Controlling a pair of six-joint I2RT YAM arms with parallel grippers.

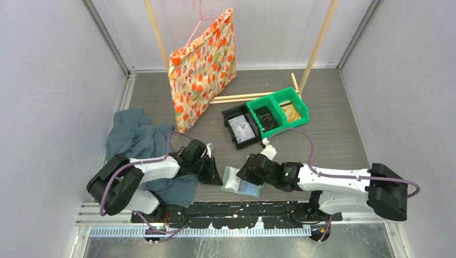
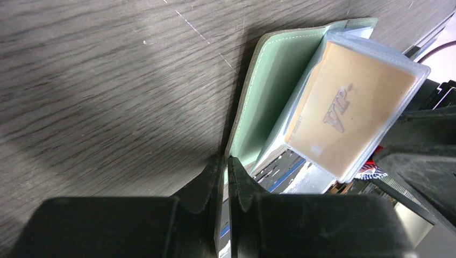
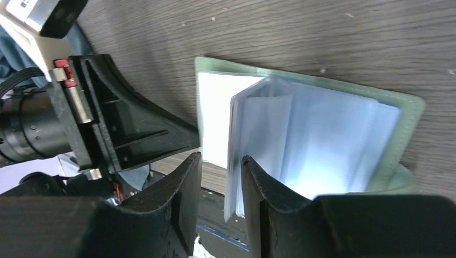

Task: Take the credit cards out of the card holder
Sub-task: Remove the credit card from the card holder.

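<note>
And here's the card holder (image 1: 236, 185), lying open right at the near edge of the worktop (image 1: 322, 134), between the two arms. The left claw (image 2: 226, 172) is pinched almost closed on the rim of the sage-green cover, pinning that flap down. The right claw (image 3: 221, 172) stands narrowly parted. One of the clear sleeves (image 3: 263, 134) rises in the gap against one finger, with air on the other side, so by the look of it nothing is clamped. From the left wrist, a tan VIP card (image 2: 349, 107) shows inside a raised sleeve.

This looks a light, floppy little thing: soft cover, and thin, slick plastic leaves that will bend and slide. The card itself looks stiff, so I'd take hold on its edge at the sleeve's mouth, not on the plastic. Which side that mouth opens on, I can't tell.

The teal cloth (image 1: 134, 140) lies under the left arm, near the holder but apart from it. The black tray (image 1: 226, 115) and green bin (image 1: 285, 91) sit behind, well apart, with the patterned bag (image 1: 204, 64) farther back. The real crowding is the two claws nose to nose, and that worktop edge is close by.
</note>
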